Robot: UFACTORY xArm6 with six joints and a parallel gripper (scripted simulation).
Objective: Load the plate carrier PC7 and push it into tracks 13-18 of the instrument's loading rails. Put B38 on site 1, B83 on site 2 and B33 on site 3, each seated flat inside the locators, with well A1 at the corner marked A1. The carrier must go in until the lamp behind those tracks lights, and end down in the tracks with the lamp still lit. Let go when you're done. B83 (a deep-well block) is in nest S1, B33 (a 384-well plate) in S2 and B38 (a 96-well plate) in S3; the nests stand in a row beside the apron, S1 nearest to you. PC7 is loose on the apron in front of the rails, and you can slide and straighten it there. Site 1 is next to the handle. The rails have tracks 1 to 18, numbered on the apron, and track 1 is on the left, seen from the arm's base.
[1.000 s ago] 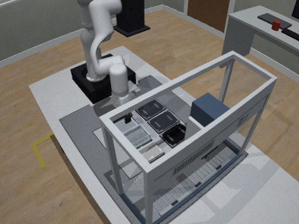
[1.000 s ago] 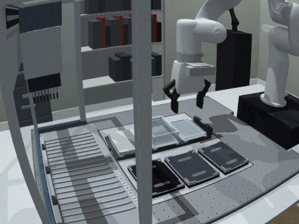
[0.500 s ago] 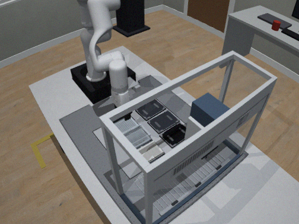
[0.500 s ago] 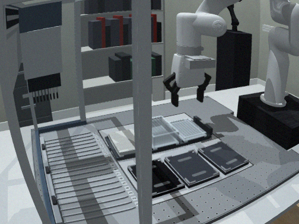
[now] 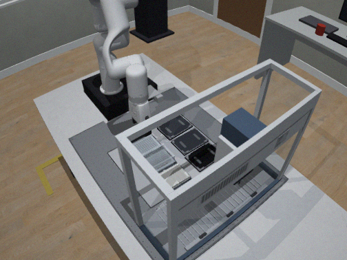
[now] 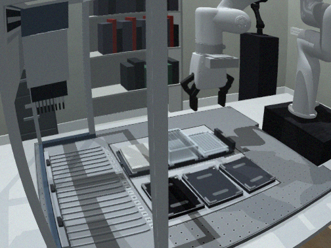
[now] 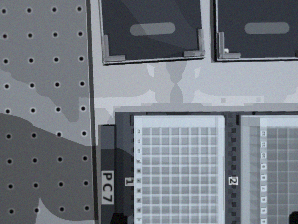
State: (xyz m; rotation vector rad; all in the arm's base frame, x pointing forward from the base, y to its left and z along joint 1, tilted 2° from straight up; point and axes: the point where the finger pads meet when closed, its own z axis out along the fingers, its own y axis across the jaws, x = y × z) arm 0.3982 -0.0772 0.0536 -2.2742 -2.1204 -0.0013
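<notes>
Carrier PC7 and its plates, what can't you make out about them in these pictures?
- Site 3 plate: wrist view doesn't show it; a frame post partly covers it in the exterior view.
- Plate IDs: no labels readable, too small in every view.
- A1 corner marks: too small in every view.
- PC7's handle: bottom edge of the wrist view cuts it.
- Gripper: open, fingertips only just seen in the wrist view.

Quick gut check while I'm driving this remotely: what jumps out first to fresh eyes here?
The open gripper hangs above the handle end of carrier PC7, holding nothing. All three carrier sites are filled: the 96-well plate by the handle, the taller clear block in the middle, a third plate nearest the rails. The three dark nests beside it lie bare, and the loading rails hold no carrier yet.
</notes>
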